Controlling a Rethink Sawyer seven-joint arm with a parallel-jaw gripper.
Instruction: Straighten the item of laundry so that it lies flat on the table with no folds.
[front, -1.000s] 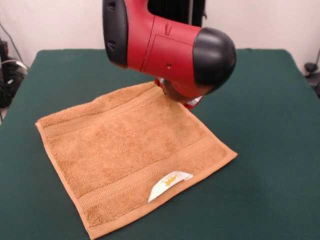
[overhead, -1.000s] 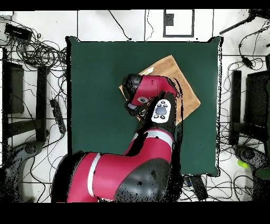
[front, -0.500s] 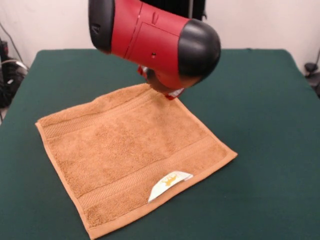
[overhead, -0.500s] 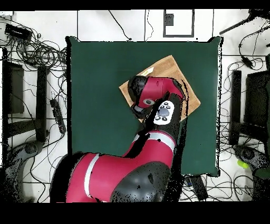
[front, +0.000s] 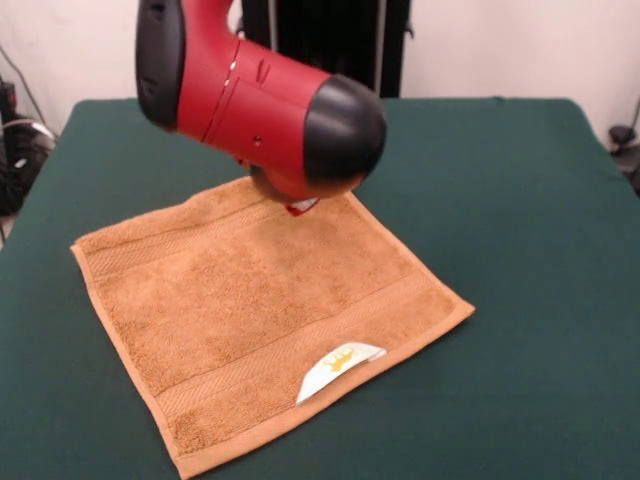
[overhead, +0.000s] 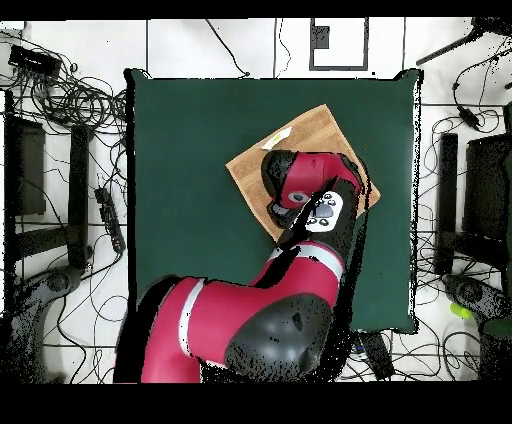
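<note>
The orange-tan towel (front: 255, 300) lies spread out on the dark green table (front: 520, 200), turned like a diamond, with its white label (front: 340, 364) sticking out at the near edge. The red and black arm (front: 255, 105) hangs over the towel's far edge. Only a small tip of the gripper (front: 300, 205) shows below the arm, just above or touching the towel near that edge. In the overhead view the arm (overhead: 310, 195) covers much of the towel (overhead: 305, 135), and the gripper is hidden there.
The black pedestal (front: 320, 40) stands behind the table's far side. Cables (overhead: 75, 95) and dark equipment (overhead: 45, 190) lie on the floor around the table (overhead: 180, 180). A dark item (front: 625, 135) sits past the table's right edge.
The arm has swung left in the front view, along the towel's far edge, and now hangs over the towel rather than its far corner. The towel has not visibly shifted.
</note>
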